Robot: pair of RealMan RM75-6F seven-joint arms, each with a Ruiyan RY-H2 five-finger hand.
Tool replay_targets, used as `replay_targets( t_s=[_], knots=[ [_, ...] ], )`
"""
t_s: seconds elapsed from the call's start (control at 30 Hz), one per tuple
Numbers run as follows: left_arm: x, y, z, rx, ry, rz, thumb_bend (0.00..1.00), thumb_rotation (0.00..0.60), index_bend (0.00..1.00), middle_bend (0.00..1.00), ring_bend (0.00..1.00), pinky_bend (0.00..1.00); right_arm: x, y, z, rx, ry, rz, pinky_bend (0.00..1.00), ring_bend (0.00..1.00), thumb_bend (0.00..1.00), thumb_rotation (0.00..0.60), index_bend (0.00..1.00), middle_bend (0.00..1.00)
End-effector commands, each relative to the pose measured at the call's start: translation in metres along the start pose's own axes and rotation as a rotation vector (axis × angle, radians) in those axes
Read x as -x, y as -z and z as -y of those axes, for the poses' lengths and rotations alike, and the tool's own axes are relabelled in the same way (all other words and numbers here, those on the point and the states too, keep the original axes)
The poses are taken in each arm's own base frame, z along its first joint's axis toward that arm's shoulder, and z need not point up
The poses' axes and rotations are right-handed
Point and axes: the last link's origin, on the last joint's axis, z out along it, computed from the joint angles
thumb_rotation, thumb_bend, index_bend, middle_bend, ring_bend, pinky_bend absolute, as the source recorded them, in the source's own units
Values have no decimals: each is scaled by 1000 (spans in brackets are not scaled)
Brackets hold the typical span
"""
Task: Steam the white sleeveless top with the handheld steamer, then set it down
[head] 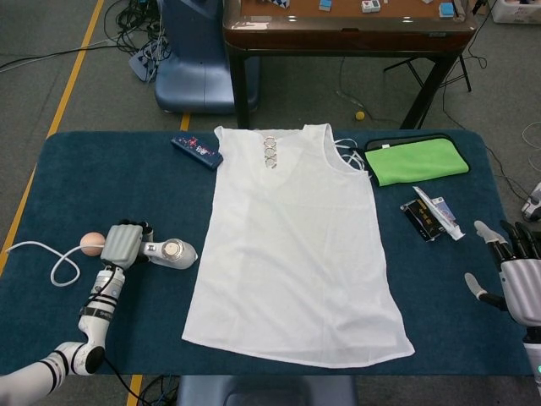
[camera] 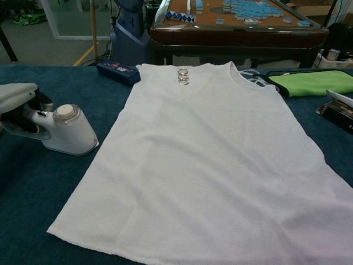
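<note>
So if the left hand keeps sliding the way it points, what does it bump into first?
Probably the white top. The left hand grips the steamer, whose nose points at the top's near edge.

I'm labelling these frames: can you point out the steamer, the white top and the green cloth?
steamer (camera: 67,131): chest view, on its white body below the round cap.
white top (head: 296,245): head view, mid-fabric.
green cloth (head: 416,161): head view, centre of the folded cloth.

The head view looks steeply down from high, taking in the whole table (head: 101,169). The chest view sits low and near, facing forward across it. Both share the top (head: 292,245) and steamer (camera: 63,130).
</note>
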Motion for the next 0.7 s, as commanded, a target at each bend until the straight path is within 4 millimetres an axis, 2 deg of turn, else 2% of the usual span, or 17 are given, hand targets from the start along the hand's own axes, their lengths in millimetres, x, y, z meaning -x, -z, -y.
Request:
replay_targets(
  t_s=[0.03,0.13,0.3,0.7],
  knots=[
    [-2,-2,1,21,60,3,185,600,797,549,478,406,0,0,0,0,-1,1,0,82,307,600,106,246],
    [-4,-4,3,35,104,-10,186,600,824,621,541,510,0,0,1,-3,1,3,0,82,307,600,106,246],
    [-7,-6,5,57,161,-14,187,600,846,689,598,602,1,-1,3,-6,1,7,0,82,307,600,106,245],
    [-21,-10,-1,91,366,43,187,600,879,792,680,677,2,-1,9,-28,5,22,0,82,307,600,106,245]
  ],
)
